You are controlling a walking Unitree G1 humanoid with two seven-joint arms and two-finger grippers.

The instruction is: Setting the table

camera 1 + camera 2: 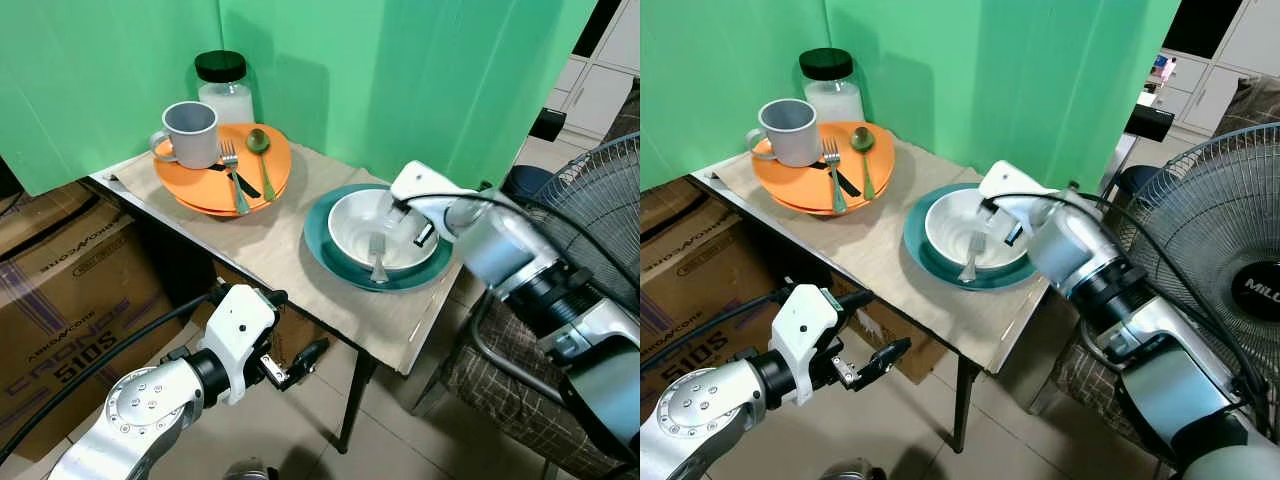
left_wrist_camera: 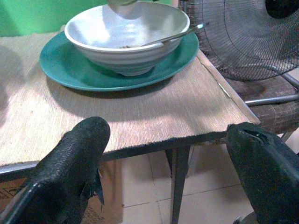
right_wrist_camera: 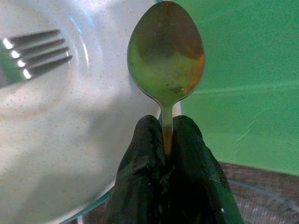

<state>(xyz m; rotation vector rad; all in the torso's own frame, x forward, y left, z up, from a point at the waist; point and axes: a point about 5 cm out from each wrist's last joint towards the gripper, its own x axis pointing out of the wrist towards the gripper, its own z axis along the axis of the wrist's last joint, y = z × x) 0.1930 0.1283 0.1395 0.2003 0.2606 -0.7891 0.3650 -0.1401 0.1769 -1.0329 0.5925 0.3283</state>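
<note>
A white bowl (image 1: 352, 232) sits on a teal plate (image 1: 320, 252) at the near right of the table (image 1: 280, 250), with a fork (image 1: 378, 256) lying in it. My right gripper (image 3: 167, 123) hovers over the bowl's far rim, shut on the handle of a spoon (image 3: 166, 56); from the head I see that gripper (image 1: 402, 214) above the bowl. At the far left, stacked orange plates (image 1: 200, 188) carry a grey mug (image 1: 190, 133), a fork (image 1: 236, 182) and a second spoon (image 1: 262, 150). My left gripper (image 2: 168, 133) is open, low in front of the table's edge.
A glass jar with a black lid (image 1: 225, 85) stands behind the orange plates against the green backdrop. A fan (image 1: 600, 200) and a plaid-cushioned chair (image 1: 500, 400) crowd the right side. Cardboard boxes (image 1: 60, 290) sit under the table's left.
</note>
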